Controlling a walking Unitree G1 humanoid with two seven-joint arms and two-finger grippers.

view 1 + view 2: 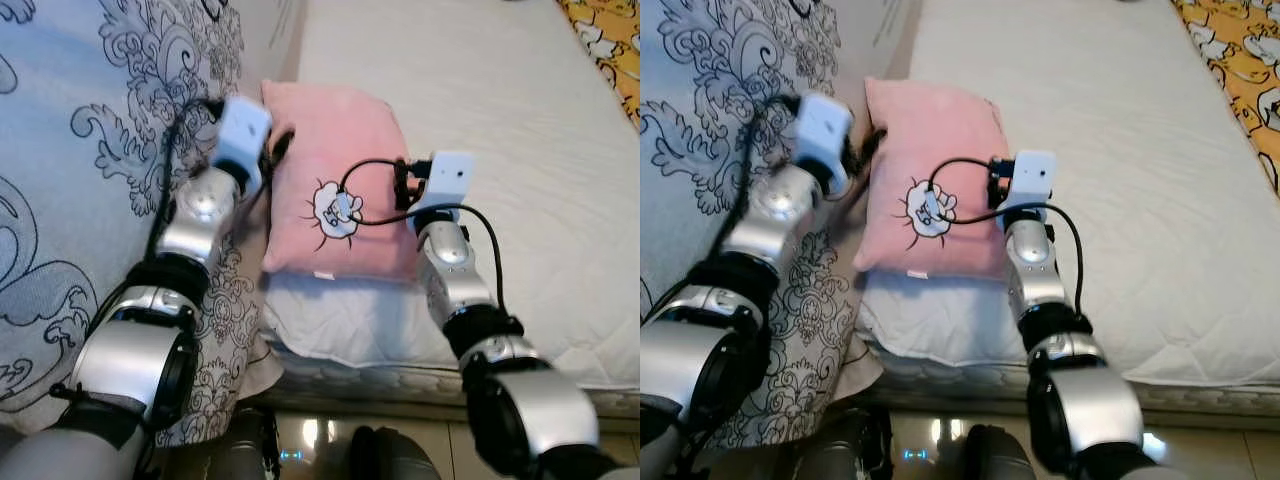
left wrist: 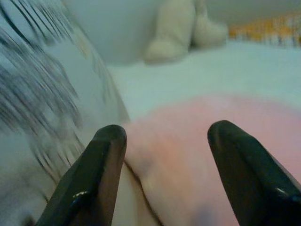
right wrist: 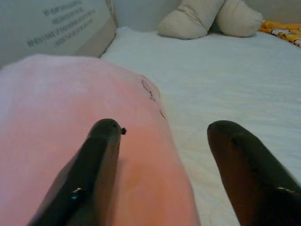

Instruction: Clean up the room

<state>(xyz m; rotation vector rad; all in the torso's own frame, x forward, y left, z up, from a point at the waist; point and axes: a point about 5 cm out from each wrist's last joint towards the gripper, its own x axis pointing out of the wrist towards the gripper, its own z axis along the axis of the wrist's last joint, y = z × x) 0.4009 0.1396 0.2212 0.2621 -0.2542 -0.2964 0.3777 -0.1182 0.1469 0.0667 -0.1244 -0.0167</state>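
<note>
Bed [image 1: 520,150] with a white quilted mattress cover spreads out before me, reaching from its near edge up to the far wall. Draped along my left side hangs a pale blue-grey duvet with black scroll patterns [image 1: 60,200]. At the far right corner of the bed lies an orange sheet printed with white figures [image 1: 610,50]. On the near left corner of the bed sits a white pillow [image 1: 350,325], and on top of it rests a soft pink square cushion with a small white cartoon face [image 1: 335,185], its left edge just beside the patterned duvet. My wrist views pick out two cream plush cushions [image 3: 211,21] at the far end of the bed, touching each other.

My left gripper [image 2: 167,141] is at the cushion's left edge, its fingers [image 2: 101,165] spread wide apart with the pink fabric and the duvet's edge between them. My right gripper [image 3: 164,141] is at the cushion's right edge, also spread, one finger [image 3: 99,160] over the pink fabric and the other over the white mattress. Neither is pinching anything.
</note>
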